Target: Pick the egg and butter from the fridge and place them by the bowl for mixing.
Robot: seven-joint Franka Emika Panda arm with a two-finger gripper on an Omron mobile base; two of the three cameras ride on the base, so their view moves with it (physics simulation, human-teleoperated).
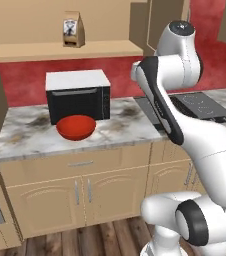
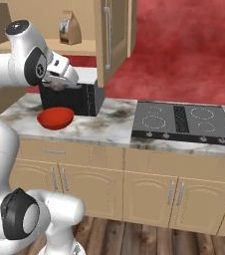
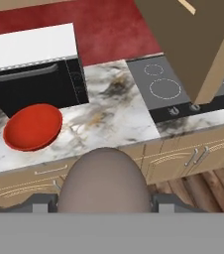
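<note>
The gripper (image 3: 104,208) is clamped on the egg (image 3: 104,181), a brownish-tan mottled ball that sits between the two dark fingertips (image 3: 37,204) at the bottom of the hand view, one tip pressed to each side of it. In the right base view the gripper (image 2: 59,85) hangs up in the air in front of the black-and-white microwave (image 2: 72,97), above the counter and well short of the red bowl (image 2: 55,117), with a greyish-tan lump at its tips that looks like the egg (too small there to be sure).

The bowl (image 1: 76,127) rests on the marbled countertop (image 1: 125,127), touching or nearly touching the front of the microwave (image 1: 78,97). From the hand view the bowl (image 3: 33,127) lies up and to the left of the egg, and the countertop (image 3: 114,116) runs on toward a black cooktop (image 3: 166,89) with ring burners.

The cooktop (image 2: 184,122) is well apart from the bowl. Above the microwave a wooden shelf (image 1: 65,50) carries a small brown bag (image 1: 73,30), and a tan cabinet door (image 2: 112,37) stands open beside it
</note>
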